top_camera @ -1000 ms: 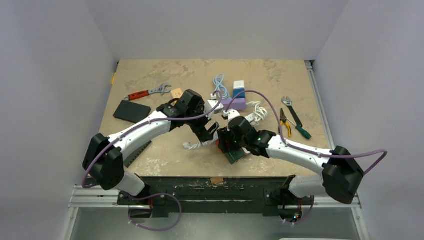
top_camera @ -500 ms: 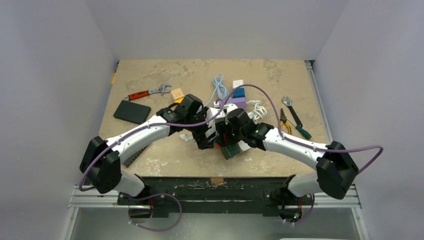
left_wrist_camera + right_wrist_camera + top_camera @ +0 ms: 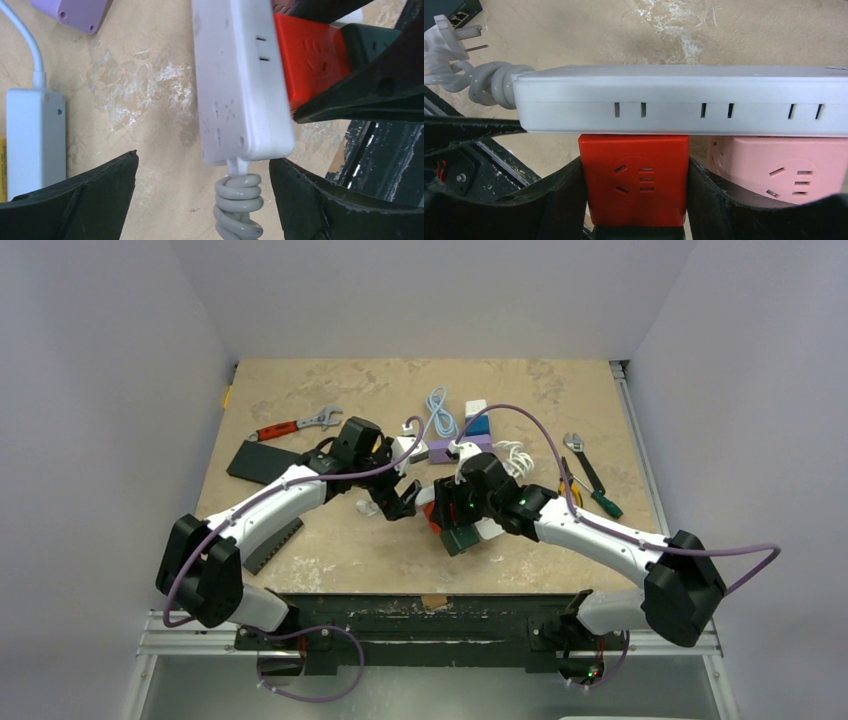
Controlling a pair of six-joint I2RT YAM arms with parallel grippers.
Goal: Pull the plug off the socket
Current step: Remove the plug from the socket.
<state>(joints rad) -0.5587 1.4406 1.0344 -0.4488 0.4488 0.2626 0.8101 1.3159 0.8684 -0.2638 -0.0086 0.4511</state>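
Tan tabletop (image 3: 330, 552); right arm (image 3: 592, 532) low, claw (image 3: 634, 172) astride plug (image 3: 310, 56).

Your left arm (image 3: 275, 505) reaches from its base at the near left up and inward, elbow bent, with the wrist tipped down toward the centre. Your left gripper (image 3: 393, 502) has its jaws spread wide and holds nothing; in the left wrist view its dark fingers (image 3: 75, 200) stand far apart. Your right arm (image 3: 600, 535) stretches in from the near right with its forearm low. Your right gripper (image 3: 452, 527) is closed partway, its fingers (image 3: 559, 200) pressing both sides of the red plug (image 3: 634, 175). The two grippers face each other, near but apart.
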